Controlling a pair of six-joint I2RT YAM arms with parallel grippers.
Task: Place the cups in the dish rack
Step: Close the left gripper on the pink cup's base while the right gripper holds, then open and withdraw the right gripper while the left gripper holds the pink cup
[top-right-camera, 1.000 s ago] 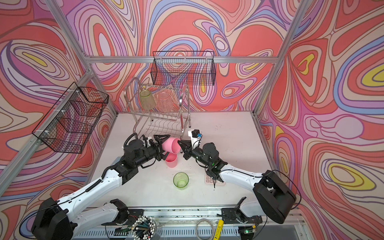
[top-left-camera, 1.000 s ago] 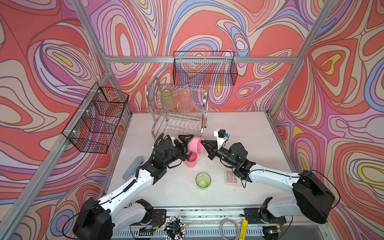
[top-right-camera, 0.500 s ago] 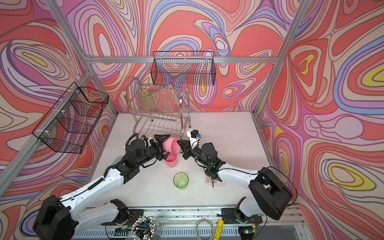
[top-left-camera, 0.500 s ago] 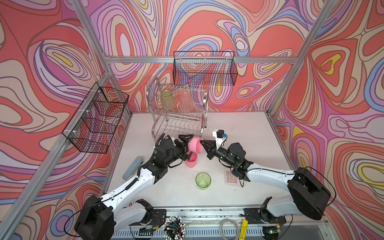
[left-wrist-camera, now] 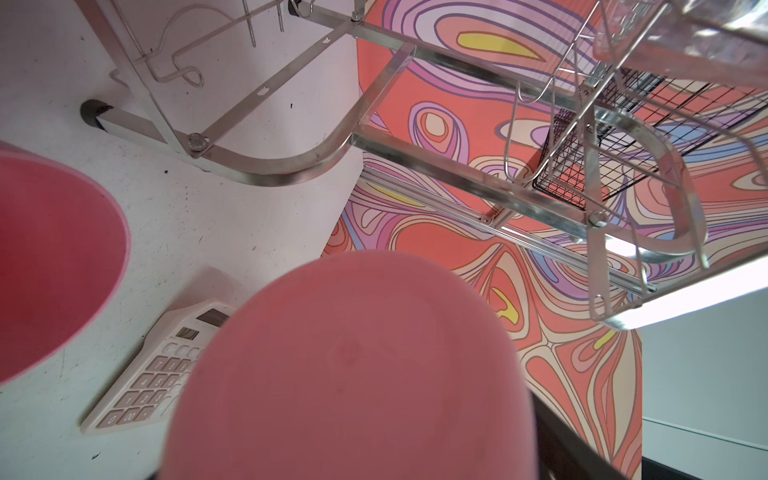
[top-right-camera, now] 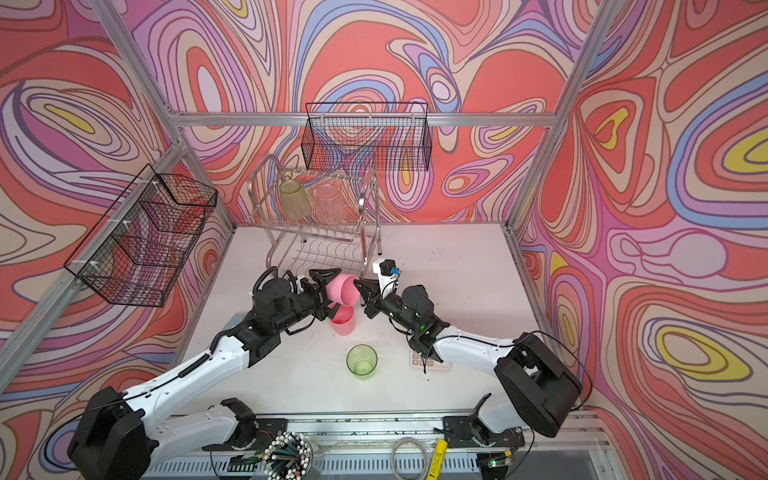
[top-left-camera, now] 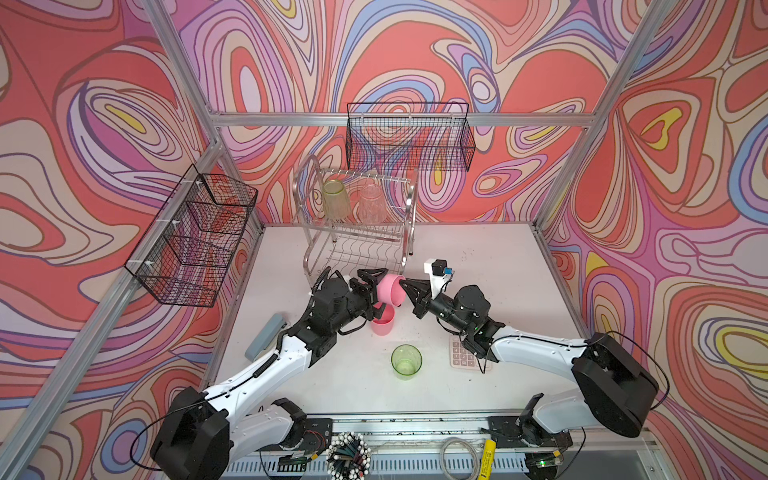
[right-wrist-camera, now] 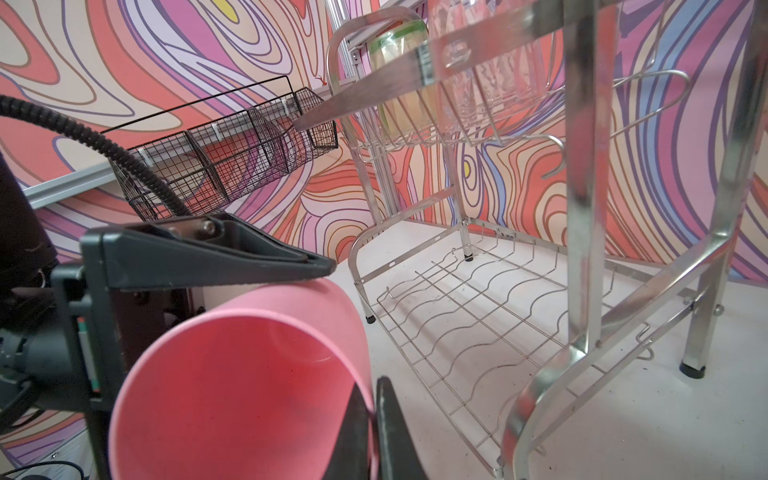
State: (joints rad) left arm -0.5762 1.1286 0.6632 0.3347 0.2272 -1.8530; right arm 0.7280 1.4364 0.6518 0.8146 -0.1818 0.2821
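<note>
Pink cup hangs sideways at 6 o'clock of the rack, my right gripper pinching its rim, my left gripper spread round its base, gripping or not I cannot tell; left should clamp squarely before right lets go

the right hand, pinching the raised pink cup, has edged slightly toward the left hand

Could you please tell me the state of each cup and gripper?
raised pink cup: on its side, airborne.
right gripper: shut on its rim.
left gripper: jaws wide around its base, grip unclear.
lower pink cup: upright on table.
front green cup: upright on table.
racked green cup: inverted, rack's upper tier.
ribbed cup: inverted, upper tier.
</note>
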